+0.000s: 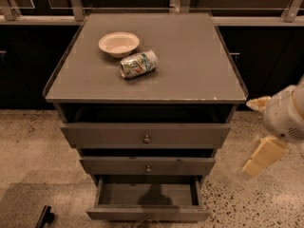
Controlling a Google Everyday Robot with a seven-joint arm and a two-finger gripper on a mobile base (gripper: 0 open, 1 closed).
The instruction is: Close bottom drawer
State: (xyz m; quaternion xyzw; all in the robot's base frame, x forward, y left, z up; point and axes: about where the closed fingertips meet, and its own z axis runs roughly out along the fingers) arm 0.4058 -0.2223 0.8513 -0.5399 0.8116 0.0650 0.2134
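"Bottom drawer (147, 198): where does it stand?"

"Pulled well out at the foot of the bench (190, 70), its inside open to view. Its front panel sits far forward of the top drawer (190, 136) and the middle drawer (180, 166) above it. Closing has not begun."

"And your gripper?"

"My gripper (265, 153) hangs in the air off the bench's right side, about level with the upper two drawers and well apart from the bottom one. It is fully open, and I see nothing in its hold."

"How would you do this well?"

"I judge I must come down low and round to the front, meet the panel flat near its middle, then push straight back along the drawer's run. An off-centre push could skew and jam it. I'd go gently, so the paper bowl (118, 44) and the can (137, 64) lying on its side just beside it are not jolted. The small knob (148, 219), barely showing at the panel's centre, marks my aim."
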